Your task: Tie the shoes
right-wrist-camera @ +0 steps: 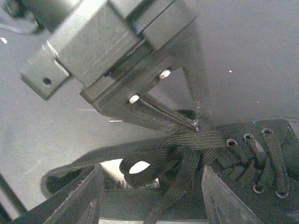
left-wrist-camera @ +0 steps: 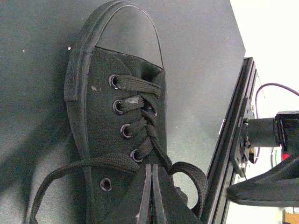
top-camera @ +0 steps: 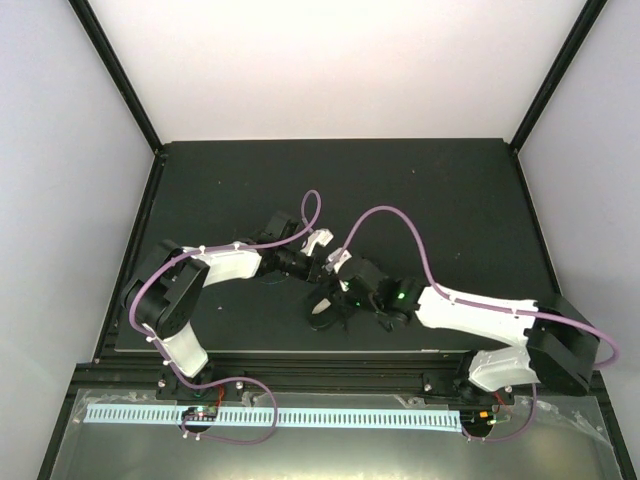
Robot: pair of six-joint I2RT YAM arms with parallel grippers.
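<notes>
The black shoe [left-wrist-camera: 107, 135] lies on the black mat, its toe away from my left wrist camera; in the top view it is a dark shape [top-camera: 332, 308] under both grippers. Its flat black laces [left-wrist-camera: 140, 102] cross up the eyelets. My left gripper [left-wrist-camera: 152, 189] is shut, its tips pressed on the lace at the top crossing [right-wrist-camera: 196, 125]. A lace loop [right-wrist-camera: 140, 169] hangs beside it. My right gripper [right-wrist-camera: 156, 196] is open, its fingers [right-wrist-camera: 88, 198] standing either side of the loop and loose laces without touching them. The sole is hidden.
The mat [top-camera: 420, 200] is framed by a black metal rail [left-wrist-camera: 229, 140] at its near edge, close to the shoe. White walls enclose the back and sides. A pale perforated strip [top-camera: 300, 415] lies in front of the arm bases.
</notes>
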